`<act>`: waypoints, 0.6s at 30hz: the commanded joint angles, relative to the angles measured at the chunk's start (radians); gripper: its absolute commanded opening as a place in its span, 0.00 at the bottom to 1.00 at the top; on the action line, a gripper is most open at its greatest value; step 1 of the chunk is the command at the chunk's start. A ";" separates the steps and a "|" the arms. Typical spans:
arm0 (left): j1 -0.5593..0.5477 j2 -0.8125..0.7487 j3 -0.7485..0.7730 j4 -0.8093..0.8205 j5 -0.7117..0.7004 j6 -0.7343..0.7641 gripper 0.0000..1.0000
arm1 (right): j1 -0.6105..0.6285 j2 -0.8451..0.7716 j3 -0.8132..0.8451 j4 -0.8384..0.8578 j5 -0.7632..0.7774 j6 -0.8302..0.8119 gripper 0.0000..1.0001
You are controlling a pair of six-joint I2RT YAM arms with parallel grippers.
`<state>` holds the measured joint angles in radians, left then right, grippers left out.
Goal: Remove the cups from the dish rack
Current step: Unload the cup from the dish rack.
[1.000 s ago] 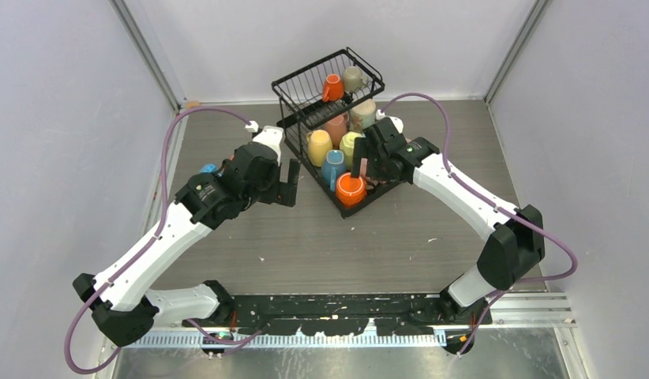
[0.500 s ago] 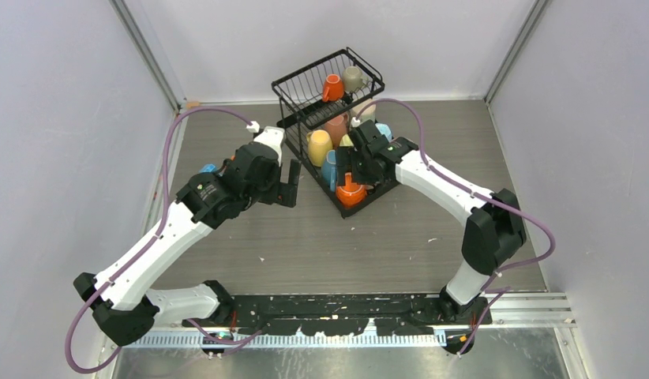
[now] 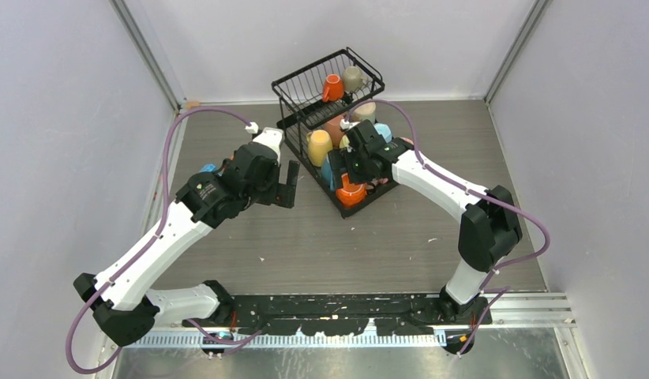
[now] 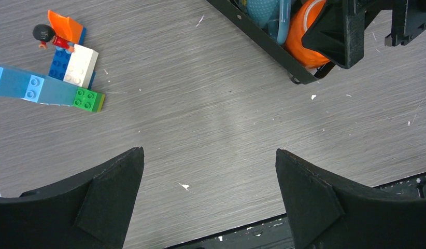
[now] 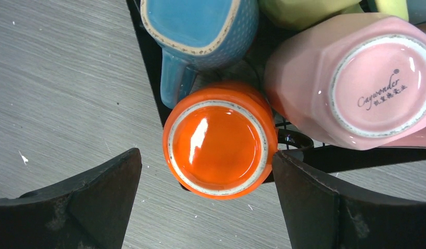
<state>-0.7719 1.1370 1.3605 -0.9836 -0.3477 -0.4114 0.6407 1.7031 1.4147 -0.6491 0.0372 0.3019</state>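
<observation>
Right gripper (image 5: 206, 153) above upturned glossy orange mug (image 5: 218, 142), jaws wide.
Your left gripper (image 4: 208, 151) is equally wide over the grey wood-grain table (image 4: 211, 104), beside the black wire dish rack (image 3: 313, 66).

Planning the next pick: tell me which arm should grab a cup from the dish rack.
Right. The right hand, open, hangs directly over the upturned orange cup at the near corner of the dish rack. The left hand, also open, is over the table beside it.

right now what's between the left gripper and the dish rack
Just bare table between the left gripper and dish rack, shown in the left wrist view.
</observation>
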 commanded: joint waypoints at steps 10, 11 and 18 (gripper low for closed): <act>0.006 -0.014 0.019 -0.005 0.010 -0.002 1.00 | 0.008 0.022 -0.036 0.082 -0.040 -0.061 1.00; 0.006 -0.014 0.020 -0.006 0.011 -0.003 1.00 | 0.007 0.023 -0.037 0.081 -0.040 -0.056 1.00; 0.006 -0.018 0.015 -0.005 0.013 -0.004 1.00 | 0.026 0.011 -0.038 0.050 0.028 0.009 1.00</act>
<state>-0.7700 1.1366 1.3605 -0.9863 -0.3397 -0.4114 0.6422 1.7065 1.3895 -0.5926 0.0422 0.2546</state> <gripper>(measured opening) 0.996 0.996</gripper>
